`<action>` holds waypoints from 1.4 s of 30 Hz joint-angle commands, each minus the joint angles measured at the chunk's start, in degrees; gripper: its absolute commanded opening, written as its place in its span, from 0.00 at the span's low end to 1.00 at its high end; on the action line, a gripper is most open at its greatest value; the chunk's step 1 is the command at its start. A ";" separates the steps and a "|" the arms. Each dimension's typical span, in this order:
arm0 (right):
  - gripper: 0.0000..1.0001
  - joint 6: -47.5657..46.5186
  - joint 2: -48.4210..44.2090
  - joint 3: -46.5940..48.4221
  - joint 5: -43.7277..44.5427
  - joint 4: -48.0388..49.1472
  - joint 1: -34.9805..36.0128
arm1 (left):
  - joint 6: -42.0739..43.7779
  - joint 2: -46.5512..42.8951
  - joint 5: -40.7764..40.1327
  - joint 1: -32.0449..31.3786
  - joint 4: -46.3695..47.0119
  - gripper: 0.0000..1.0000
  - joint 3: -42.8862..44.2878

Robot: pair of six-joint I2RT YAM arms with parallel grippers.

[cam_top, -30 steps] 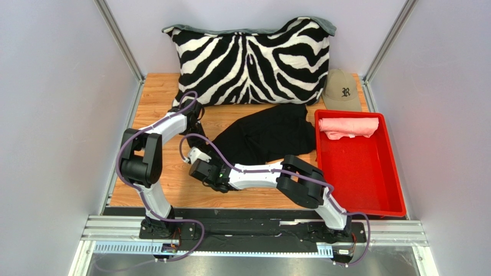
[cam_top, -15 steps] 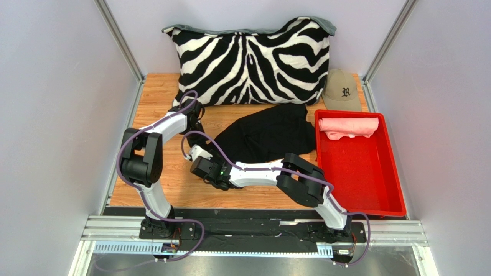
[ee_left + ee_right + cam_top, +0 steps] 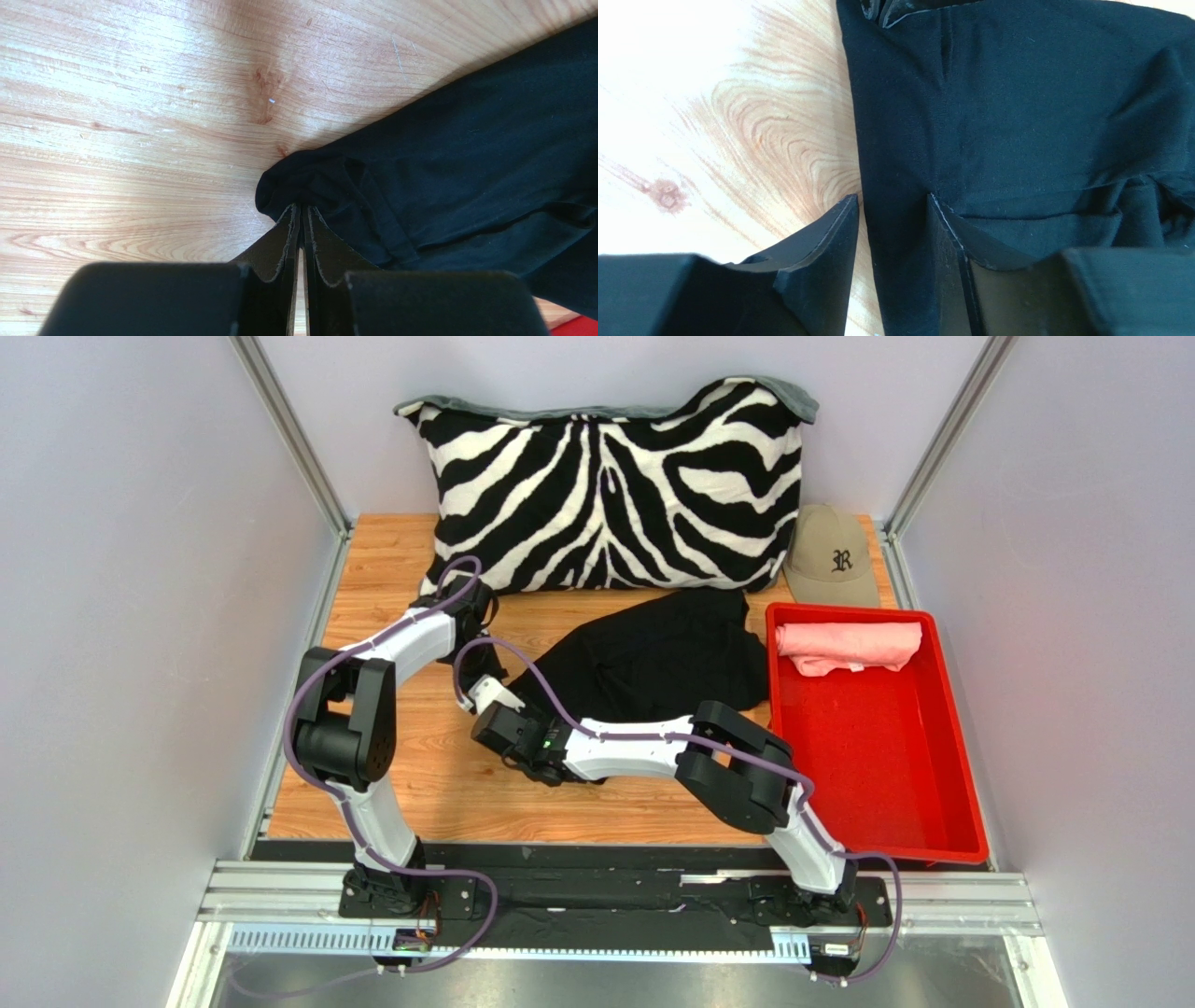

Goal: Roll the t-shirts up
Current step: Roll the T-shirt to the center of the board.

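The black t-shirt lies crumpled on the wooden table in front of the zebra pillow. The salmon pink t-shirt lies rolled at the far end of the red tray. My left gripper is at the black shirt's left corner. In the left wrist view its jaws are pinched shut on a fold of the black t-shirt. My right gripper is just nearer, at the same left edge. In the right wrist view it is open and straddles the edge of the black t-shirt.
The zebra-striped pillow stands along the back wall. A tan baseball cap sits behind the red tray. Grey walls close in both sides, and bare wood shows at the front left.
My right gripper has moved away from the front edge and right, onto the black t-shirt's left edge. The left arm has not moved.
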 commanded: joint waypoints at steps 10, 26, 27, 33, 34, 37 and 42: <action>0.33 11.74 -3.33 -5.04 -26.40 3.25 -8.84 | 1.72 -3.37 1.28 0.66 -0.16 0.35 5.47; 0.29 44.87 -7.20 -25.06 -54.38 30.57 -23.97 | -2.49 -16.56 9.71 1.98 8.52 0.40 -6.20; 0.29 47.49 -7.37 -25.95 -54.64 32.85 -24.58 | -3.37 -16.56 10.93 1.98 9.41 0.40 -7.00; 0.29 54.80 -7.99 -31.23 -54.03 39.80 -26.34 | -7.59 -17.17 15.25 1.89 18.55 0.40 -13.69; 0.29 56.47 -7.99 -31.67 -53.94 40.25 -26.43 | -7.77 -17.09 15.69 1.81 19.43 0.40 -14.39; 0.29 58.76 -7.64 -33.51 -53.68 42.54 -27.05 | -8.21 -15.77 15.95 1.46 21.19 0.40 -14.66; 0.28 61.32 -6.68 -34.22 -53.59 43.42 -27.75 | -9.96 -14.10 17.10 1.02 25.32 0.39 -15.36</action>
